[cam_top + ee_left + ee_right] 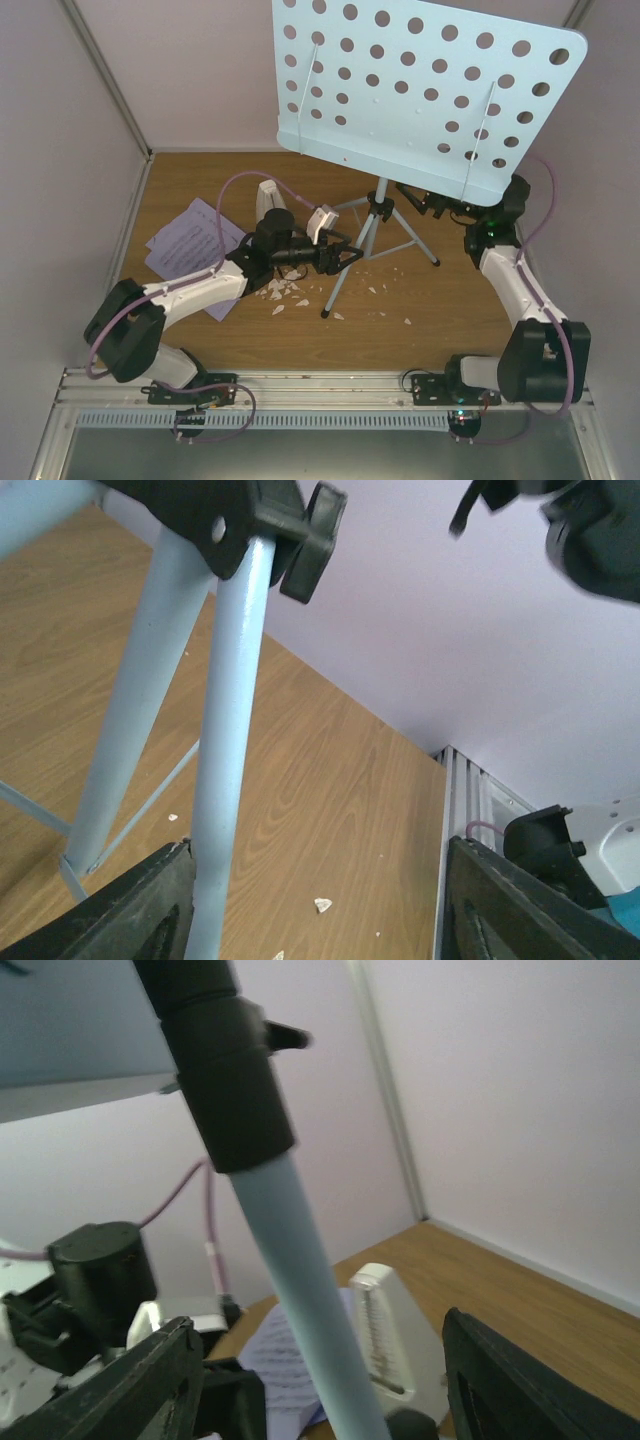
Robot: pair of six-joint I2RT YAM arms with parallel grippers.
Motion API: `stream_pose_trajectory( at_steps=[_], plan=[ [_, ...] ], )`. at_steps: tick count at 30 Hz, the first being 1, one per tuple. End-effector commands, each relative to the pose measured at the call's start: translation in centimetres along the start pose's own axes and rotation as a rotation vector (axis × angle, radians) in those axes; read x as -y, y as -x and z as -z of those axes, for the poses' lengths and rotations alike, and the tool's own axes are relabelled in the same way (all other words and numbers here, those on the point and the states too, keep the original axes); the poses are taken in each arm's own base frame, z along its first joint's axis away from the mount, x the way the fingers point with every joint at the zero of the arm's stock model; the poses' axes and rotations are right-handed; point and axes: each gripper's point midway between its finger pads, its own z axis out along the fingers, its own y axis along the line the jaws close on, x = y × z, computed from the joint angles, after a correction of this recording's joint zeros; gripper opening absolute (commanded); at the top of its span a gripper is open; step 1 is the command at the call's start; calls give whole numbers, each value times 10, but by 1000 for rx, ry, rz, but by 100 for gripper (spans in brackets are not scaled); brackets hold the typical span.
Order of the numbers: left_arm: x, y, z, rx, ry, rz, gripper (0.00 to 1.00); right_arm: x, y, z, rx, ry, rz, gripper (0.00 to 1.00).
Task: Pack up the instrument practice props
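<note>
Your left gripper (345, 256), jaws apart, straddles a tripod leg (228, 780). Your right gripper (415, 197), also spread, reaches toward the post (290, 1250) of the music stand (420, 90) at twelve o'clock. Squeeze off-centre and that top-heavy stand may topple toward the metronome (272, 200) at nine.

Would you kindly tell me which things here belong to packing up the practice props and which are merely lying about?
Part of the job: pale blue music stand, sheet-music pages, white metronome.
Just lying about: white crumbly scraps.
</note>
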Motion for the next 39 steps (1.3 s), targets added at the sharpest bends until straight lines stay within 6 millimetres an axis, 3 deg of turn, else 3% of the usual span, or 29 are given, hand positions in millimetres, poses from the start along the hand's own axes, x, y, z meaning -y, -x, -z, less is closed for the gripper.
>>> stream_pose_trajectory(
  at_steps=[1,12,25,28,35,39],
  plan=[
    [11,18,-13,27,-68,-59,68,-26,-7,-27,-105,179,67,64],
    [-10,12,-25,-12,1,-94,60,-26,3,-50,-114,241,104,54],
    [-26,8,-33,-14,52,-98,45,-35,15,-59,-105,282,149,29],
    [-27,7,-37,-20,44,-105,36,-37,14,-59,-105,287,153,16],
    [-24,4,-42,-21,4,-126,0,-41,8,-57,-107,284,148,3],
    [-16,11,-40,19,-23,-152,0,-48,4,-55,-110,286,137,0]
  ],
)
